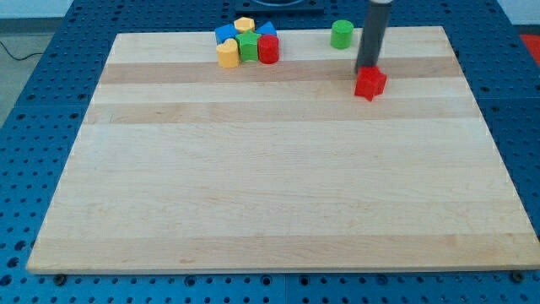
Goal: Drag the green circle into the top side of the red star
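The green circle (342, 35) stands near the view's top edge of the wooden board (278, 186), right of centre. The red star (369, 84) lies below and to the right of it. My rod comes down from the view's top, and my tip (367, 69) rests at the red star's top side, touching or nearly touching it. The tip is below and to the right of the green circle, apart from it.
A cluster of blocks sits at the view's top, left of the green circle: a yellow block (245, 24), a blue block (225, 35), another blue block (267, 30), a yellow block (228, 53), a green block (249, 46) and a red block (268, 49).
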